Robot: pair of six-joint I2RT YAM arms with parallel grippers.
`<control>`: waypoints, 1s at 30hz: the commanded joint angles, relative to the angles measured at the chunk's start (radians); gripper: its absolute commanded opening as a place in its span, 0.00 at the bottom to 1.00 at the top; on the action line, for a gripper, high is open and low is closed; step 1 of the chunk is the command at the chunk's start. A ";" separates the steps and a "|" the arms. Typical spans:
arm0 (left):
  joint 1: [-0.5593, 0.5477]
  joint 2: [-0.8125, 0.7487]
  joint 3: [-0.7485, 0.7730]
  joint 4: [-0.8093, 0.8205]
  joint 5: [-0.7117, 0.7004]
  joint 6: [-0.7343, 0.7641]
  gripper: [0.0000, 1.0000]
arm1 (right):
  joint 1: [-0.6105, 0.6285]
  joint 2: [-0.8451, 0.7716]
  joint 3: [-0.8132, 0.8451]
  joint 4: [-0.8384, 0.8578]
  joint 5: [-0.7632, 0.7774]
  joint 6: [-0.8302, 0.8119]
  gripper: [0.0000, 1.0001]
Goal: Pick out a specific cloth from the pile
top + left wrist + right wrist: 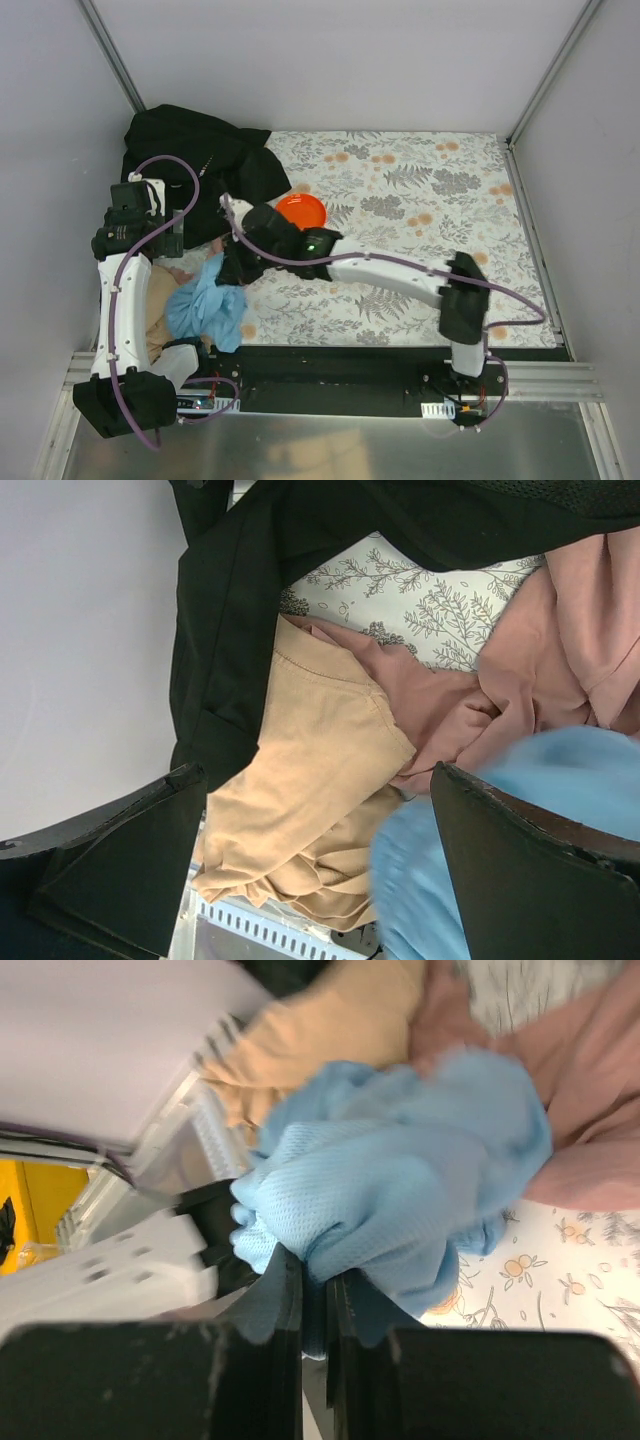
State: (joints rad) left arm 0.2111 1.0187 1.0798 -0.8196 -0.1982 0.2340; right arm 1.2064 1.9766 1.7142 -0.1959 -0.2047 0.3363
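The light sky-blue cloth [210,305] hangs bunched from my right gripper [236,268], which is shut on it at the near left of the table. In the right wrist view the jaws [315,1282] pinch a fold of the blue cloth [400,1180], lifted over the pile. The pile holds a black garment [200,150], a tan cloth [157,300] and a dusty-pink cloth [186,272]. My left gripper [315,780] is open and empty above the tan cloth [310,740], with the pink cloth [520,670] and blue cloth [420,880] to its right.
An orange disc [302,210] lies on the floral table cover [420,200] just right of the black garment. White walls close in on the left, back and right. A metal rail [260,930] runs along the near edge under the tan cloth.
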 commanded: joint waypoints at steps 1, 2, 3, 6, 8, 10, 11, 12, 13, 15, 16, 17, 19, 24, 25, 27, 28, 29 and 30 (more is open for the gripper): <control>0.005 -0.017 -0.004 0.013 0.013 -0.010 0.99 | -0.013 -0.378 -0.005 0.006 0.086 -0.158 0.00; 0.004 -0.017 -0.004 0.011 0.017 -0.007 0.99 | -0.019 -0.427 -0.008 -0.016 0.137 -0.196 0.00; 0.005 -0.017 -0.003 0.011 0.020 -0.002 0.99 | -0.033 -0.482 -0.008 -0.037 0.195 -0.227 0.00; 0.005 -0.014 0.002 0.011 0.023 0.007 0.99 | -0.105 -0.622 -0.008 -0.072 0.379 -0.295 0.00; 0.005 -0.012 0.005 0.010 0.025 0.010 0.99 | -0.201 -0.704 -0.008 -0.071 0.473 -0.327 0.00; 0.005 -0.009 0.009 0.013 0.019 0.013 0.99 | -0.267 -0.774 -0.018 -0.047 0.607 -0.408 0.00; 0.004 -0.011 0.012 0.011 0.017 0.011 0.99 | -0.309 -0.810 -0.025 -0.028 0.693 -0.448 0.00; 0.005 -0.008 0.012 0.013 0.019 0.011 0.99 | -0.350 -0.831 -0.039 -0.016 0.762 -0.477 0.00; 0.005 -0.009 0.012 0.013 0.023 0.013 0.99 | -0.402 -0.849 -0.048 -0.007 0.812 -0.502 0.00; 0.005 -0.008 0.012 0.010 0.034 0.014 0.99 | -0.508 -0.878 -0.092 0.007 0.890 -0.534 0.00; 0.005 -0.006 0.012 0.011 0.039 0.013 0.99 | -0.566 -0.892 -0.114 0.006 0.921 -0.542 0.00; 0.005 -0.006 0.014 0.013 0.040 0.014 0.99 | -0.620 -0.900 -0.146 0.003 0.942 -0.539 0.00; 0.005 0.000 0.014 0.011 0.045 0.014 0.99 | -0.730 -0.910 -0.203 -0.045 0.944 -0.507 0.00; 0.005 0.000 0.022 0.010 0.066 0.014 0.99 | -1.029 -0.904 -0.391 -0.165 0.851 -0.305 0.00; 0.004 -0.002 0.020 0.011 0.068 0.014 0.99 | -1.092 -0.903 -0.445 -0.165 0.826 -0.246 0.00; 0.005 -0.003 0.016 0.011 0.072 0.016 0.99 | -1.201 -0.880 -0.549 -0.145 0.763 -0.157 0.00; 0.005 -0.006 0.014 0.011 0.072 0.016 0.99 | -1.307 -0.846 -0.605 -0.122 0.722 -0.113 0.00; 0.005 -0.005 0.011 0.011 0.075 0.016 0.99 | -1.352 -0.822 -0.645 -0.108 0.672 -0.073 0.00; 0.005 -0.005 0.009 0.011 0.078 0.016 0.99 | -1.416 -0.771 -0.681 -0.103 0.622 -0.027 0.00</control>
State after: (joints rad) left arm 0.2111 1.0210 1.0798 -0.8196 -0.1455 0.2462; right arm -0.0116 1.1255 1.1454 -0.3504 0.5762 0.0834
